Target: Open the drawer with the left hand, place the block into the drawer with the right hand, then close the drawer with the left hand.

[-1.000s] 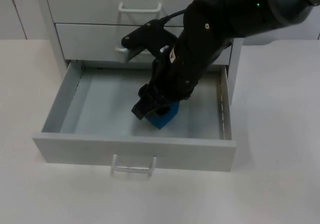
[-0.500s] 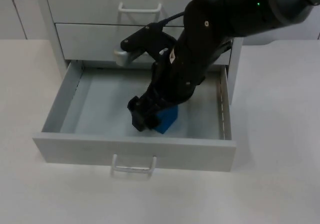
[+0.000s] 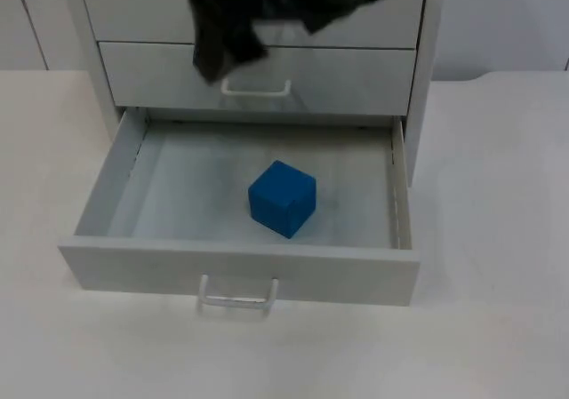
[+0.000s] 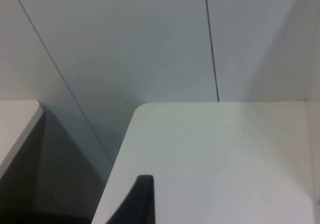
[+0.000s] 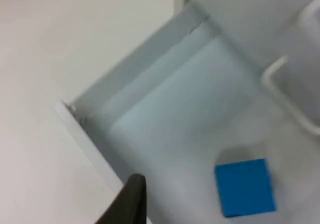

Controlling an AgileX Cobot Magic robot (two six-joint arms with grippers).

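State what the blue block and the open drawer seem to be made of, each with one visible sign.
Blue block: probably foam or matte plastic; even colour, no shine, crisp edges.
Open drawer: looks like painted board or plastic; flat pale grey panels, smooth finish. Which one cannot be told.

Top view: I see a white table top [image 3: 498, 239] across the lower frame and both sides, under even, soft light. A pale grey cabinet [image 3: 89, 35] stands upper centre. Its two upper fronts are shut, the middle front [image 3: 356, 79] with a white loop handle [image 3: 256, 88]. Its bottom drawer [image 3: 356, 273] is pulled out toward me. A grey partition wall [image 3: 507, 17] stands behind, with a vertical seam at upper left. Left wrist view: grey wall panels [image 4: 125, 44] with dark seams, and a round-cornered table [image 4: 215, 159].
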